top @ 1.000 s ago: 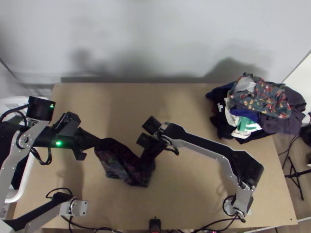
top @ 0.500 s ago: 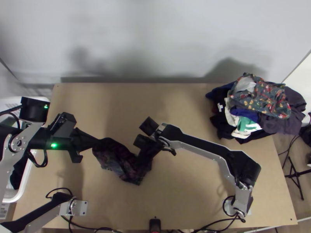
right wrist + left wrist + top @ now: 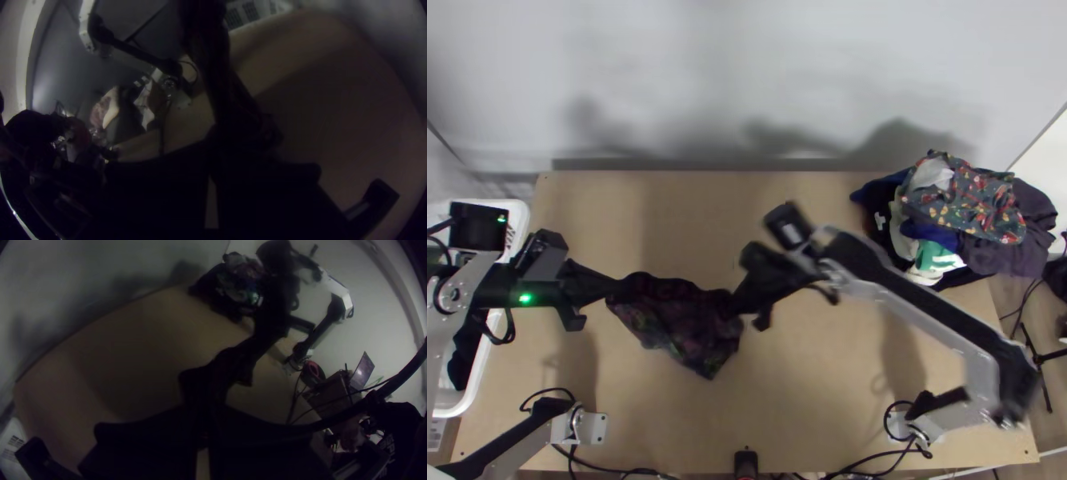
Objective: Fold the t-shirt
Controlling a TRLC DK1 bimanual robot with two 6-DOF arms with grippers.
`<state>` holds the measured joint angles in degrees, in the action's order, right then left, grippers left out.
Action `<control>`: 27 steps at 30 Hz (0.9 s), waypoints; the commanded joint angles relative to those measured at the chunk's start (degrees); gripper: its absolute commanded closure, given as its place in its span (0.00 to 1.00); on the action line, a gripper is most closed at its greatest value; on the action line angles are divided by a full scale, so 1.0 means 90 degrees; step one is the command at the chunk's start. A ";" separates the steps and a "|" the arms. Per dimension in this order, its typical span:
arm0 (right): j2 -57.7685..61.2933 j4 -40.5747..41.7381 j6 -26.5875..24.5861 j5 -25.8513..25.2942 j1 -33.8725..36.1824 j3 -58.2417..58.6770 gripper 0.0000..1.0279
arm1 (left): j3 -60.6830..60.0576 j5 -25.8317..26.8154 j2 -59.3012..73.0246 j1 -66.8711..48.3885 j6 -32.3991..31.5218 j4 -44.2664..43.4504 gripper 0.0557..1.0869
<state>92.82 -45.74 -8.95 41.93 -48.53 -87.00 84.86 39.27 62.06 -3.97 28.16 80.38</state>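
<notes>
In the top view, a dark patterned t-shirt (image 3: 683,320) hangs bunched between the two grippers, its lower edge dropping to a point. My left gripper (image 3: 617,290) is shut on its upper left end; my right gripper (image 3: 735,306) is shut on its right end. The left wrist view has the cloth (image 3: 218,373) running away from the left gripper (image 3: 202,418), whose fingers meet on it. From the right gripper (image 3: 212,153) the dark cloth (image 3: 235,106) stretches toward the left arm in the right wrist view. Its exact gripped parts are too dark to tell.
A heap of mixed clothes (image 3: 955,224) lies at the table's far right corner. A white basket (image 3: 483,360) with dark cloth stands beyond the left edge, under the left arm. Cables (image 3: 627,470) run along the near edge of the wooden table (image 3: 811,400).
My left gripper has moved a little leftward with the cloth. The right gripper has swung round, its wrist going right and up the picture, and the t-shirt is drawn out wider between them.
</notes>
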 commanded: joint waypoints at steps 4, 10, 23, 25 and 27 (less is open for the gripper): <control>-0.1836 -0.0924 -0.0177 -0.0011 0.0383 -0.0519 0.97 | 0.0688 0.0246 -0.0285 -0.0087 -0.0346 -0.0298 0.96; -0.2530 -0.1100 -0.0568 -0.0001 0.0246 0.1014 0.97 | 0.0405 0.0705 -0.0753 -0.0448 -0.0502 -0.0298 0.96; -0.3067 -0.1364 -0.0685 0.0038 -0.0252 0.1708 0.97 | -0.0913 0.1008 -0.1505 -0.1317 -0.1264 -0.0523 0.96; -0.2989 -0.1344 -0.0920 0.0028 -0.0262 0.1757 0.97 | -0.1069 0.0998 -0.1476 -0.1317 -0.1244 -0.0689 0.96; -0.2774 -0.1100 -0.1173 -0.0001 -0.0115 0.1981 0.97 | -0.1489 0.0950 -0.1427 -0.1249 -0.1244 -0.1285 0.96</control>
<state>66.30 -57.65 -15.59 42.28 -49.23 -72.34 77.62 47.48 49.89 -13.89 18.35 75.29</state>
